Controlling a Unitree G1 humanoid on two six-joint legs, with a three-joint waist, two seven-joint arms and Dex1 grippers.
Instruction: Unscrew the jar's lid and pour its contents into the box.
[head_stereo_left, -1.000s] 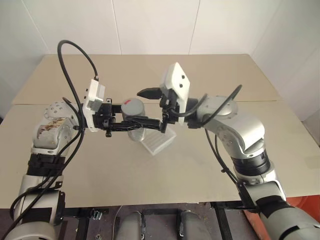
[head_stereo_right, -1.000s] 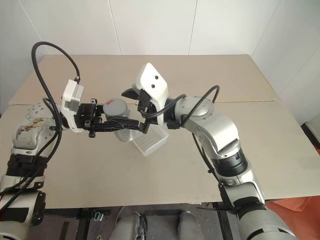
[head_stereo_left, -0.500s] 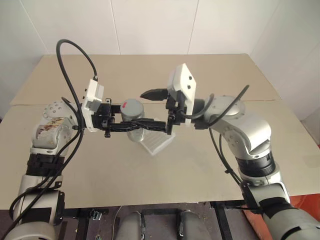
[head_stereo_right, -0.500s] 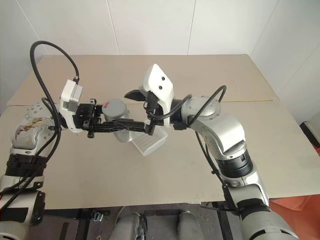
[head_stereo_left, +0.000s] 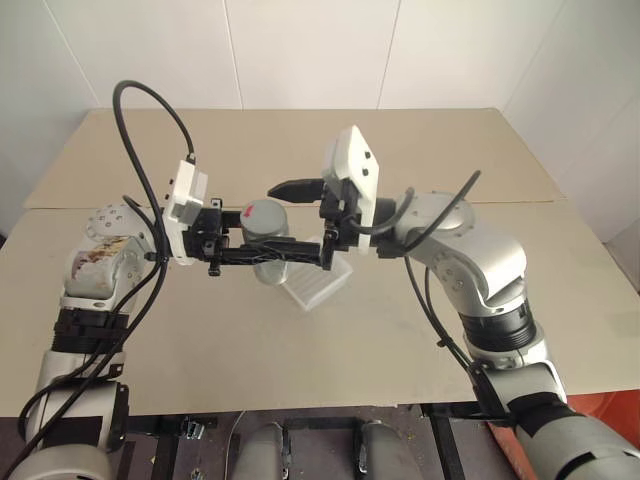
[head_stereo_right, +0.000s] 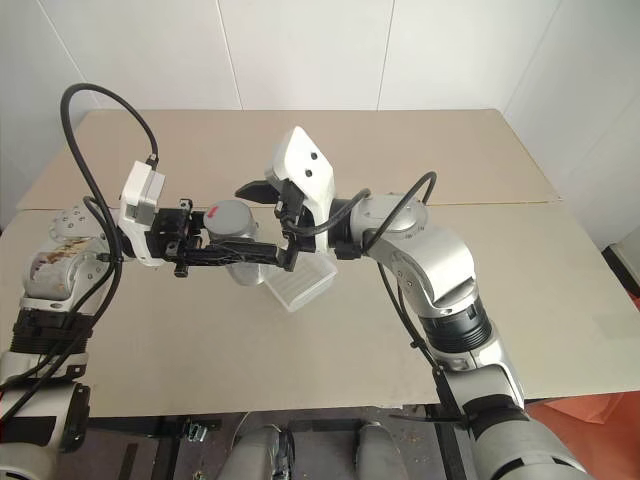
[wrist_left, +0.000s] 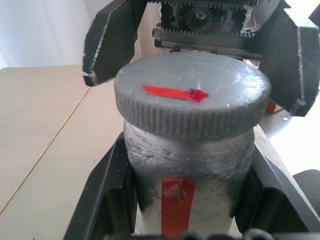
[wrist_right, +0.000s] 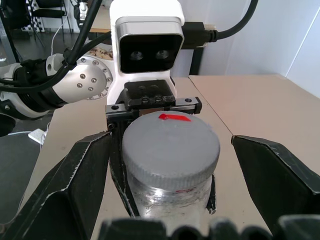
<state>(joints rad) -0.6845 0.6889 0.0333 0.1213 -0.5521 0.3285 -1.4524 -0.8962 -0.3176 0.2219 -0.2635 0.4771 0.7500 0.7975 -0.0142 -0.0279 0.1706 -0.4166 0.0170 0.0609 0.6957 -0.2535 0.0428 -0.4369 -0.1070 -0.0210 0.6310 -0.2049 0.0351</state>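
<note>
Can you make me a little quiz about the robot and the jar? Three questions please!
1. True or false: the lid has already come off the jar.
2. Which pincer clamps the jar's body? A) left pincer B) right pincer C) neither
3. Fill in: the mark on top of the lid is coloured ____.

Key:
1. False, the lid sits on the jar.
2. A. The right pincer's fingers stand apart on either side of the lid.
3. Red.
</note>
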